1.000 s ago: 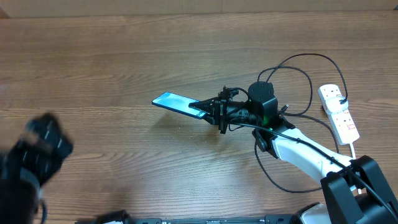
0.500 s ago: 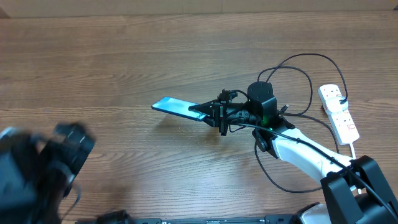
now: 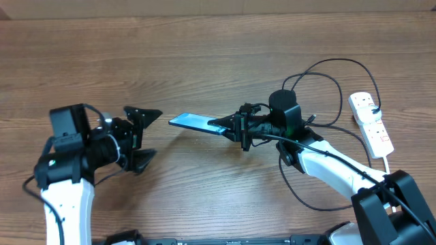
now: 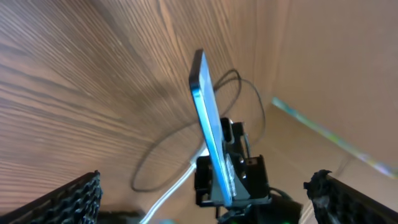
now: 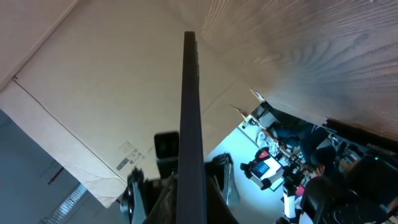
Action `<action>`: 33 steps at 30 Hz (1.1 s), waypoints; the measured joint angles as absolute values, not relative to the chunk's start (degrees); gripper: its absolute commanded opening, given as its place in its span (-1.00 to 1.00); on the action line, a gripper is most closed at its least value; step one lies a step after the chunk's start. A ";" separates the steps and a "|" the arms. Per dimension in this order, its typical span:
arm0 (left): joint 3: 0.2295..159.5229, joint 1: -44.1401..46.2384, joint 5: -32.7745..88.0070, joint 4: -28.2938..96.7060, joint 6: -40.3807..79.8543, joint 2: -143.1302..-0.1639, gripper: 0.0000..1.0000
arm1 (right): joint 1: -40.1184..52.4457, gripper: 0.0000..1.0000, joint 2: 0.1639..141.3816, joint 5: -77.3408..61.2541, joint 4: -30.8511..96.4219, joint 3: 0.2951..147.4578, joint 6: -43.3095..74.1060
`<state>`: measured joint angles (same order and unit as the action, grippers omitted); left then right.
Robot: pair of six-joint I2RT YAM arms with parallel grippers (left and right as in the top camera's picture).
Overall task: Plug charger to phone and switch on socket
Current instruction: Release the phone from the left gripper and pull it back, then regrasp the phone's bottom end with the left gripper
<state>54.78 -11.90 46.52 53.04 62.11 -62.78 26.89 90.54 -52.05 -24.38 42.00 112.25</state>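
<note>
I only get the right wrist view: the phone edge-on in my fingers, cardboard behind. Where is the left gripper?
Observer: The left gripper is open and faces the free end of the phone, with a clear gap between them.
Operator: And the charger, has either gripper got it?
Observer: Neither. The charger lies in loops on the table, beside the socket.
</note>
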 measured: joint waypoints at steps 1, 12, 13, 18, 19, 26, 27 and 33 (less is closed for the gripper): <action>54.00 -11.35 47.62 50.78 63.57 -63.77 0.99 | 26.89 -0.92 90.56 -51.83 -24.40 42.00 112.27; 52.62 0.45 48.77 30.28 78.19 -70.13 0.95 | 29.58 -0.92 90.56 -49.19 -31.35 41.98 112.33; 52.58 1.54 48.56 28.93 79.46 -70.72 0.93 | 29.78 -0.92 90.54 -49.15 -32.32 41.98 112.31; 52.56 3.68 48.12 26.96 82.35 -72.82 0.57 | 29.87 -0.92 90.54 -48.31 -33.15 41.98 112.49; 52.56 3.68 47.97 26.94 82.61 -73.08 0.49 | 29.87 -0.92 90.54 -48.18 -33.19 41.98 112.46; 52.53 3.68 47.51 26.92 83.94 -73.30 -0.11 | 29.87 -0.92 90.54 -48.03 -33.30 41.98 112.49; 52.53 3.68 47.29 26.92 84.07 -73.30 -0.27 | 29.87 -0.92 90.54 -48.05 -33.26 41.98 112.49; 52.51 3.68 46.02 26.98 85.52 -73.30 -0.40 | 29.87 -0.92 90.54 -48.29 -33.61 41.98 114.37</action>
